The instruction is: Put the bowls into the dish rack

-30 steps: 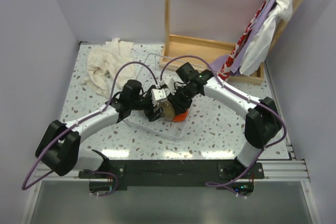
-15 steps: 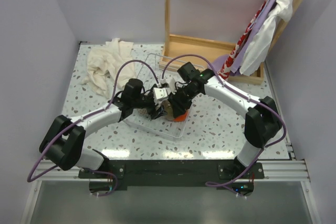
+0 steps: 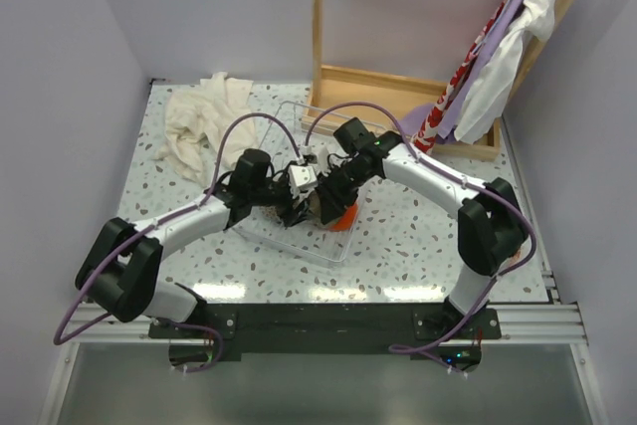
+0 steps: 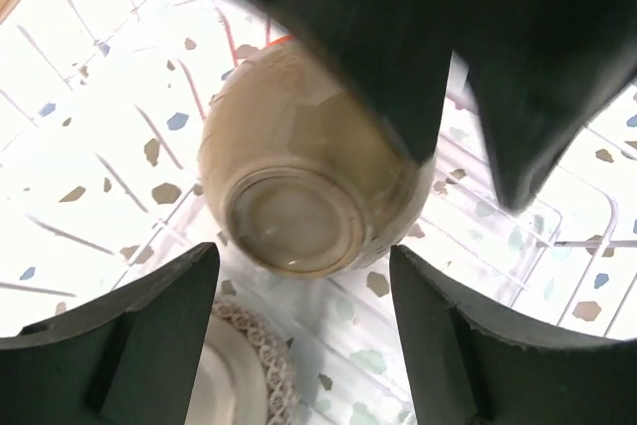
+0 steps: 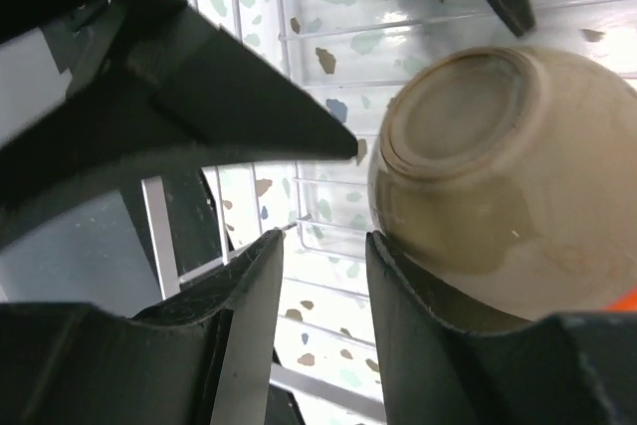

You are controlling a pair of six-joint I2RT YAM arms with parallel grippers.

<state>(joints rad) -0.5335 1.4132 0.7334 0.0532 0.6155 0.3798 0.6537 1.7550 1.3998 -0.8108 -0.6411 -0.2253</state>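
A tan bowl [image 4: 299, 196] lies tipped in the dish rack [image 4: 90, 126], its foot ring towards my left wrist camera. My left gripper [image 4: 304, 256] is open, its tips just short of the bowl on either side. My right gripper [image 5: 324, 238] is open with only rack bars in its gap. The tan bowl [image 5: 498, 166] rests against the outside of its right finger [image 5: 428, 325]. In the top view both grippers, left [image 3: 297, 208] and right [image 3: 323, 201], meet over the rack [image 3: 328, 251]. An orange bowl [image 3: 342, 219] sits beside the tan one. A brown-patterned bowl [image 4: 239, 365] lies under my left gripper.
A crumpled cream cloth [image 3: 204, 121] lies at the back left of the speckled table. A wooden frame [image 3: 398, 97] stands behind the rack, with cloths [image 3: 498, 57] hanging at the back right. Walls close in both sides.
My left gripper has moved in towards the tan bowl and its jaws have narrowed a little. The right jaws have opened slightly beside the bowl.
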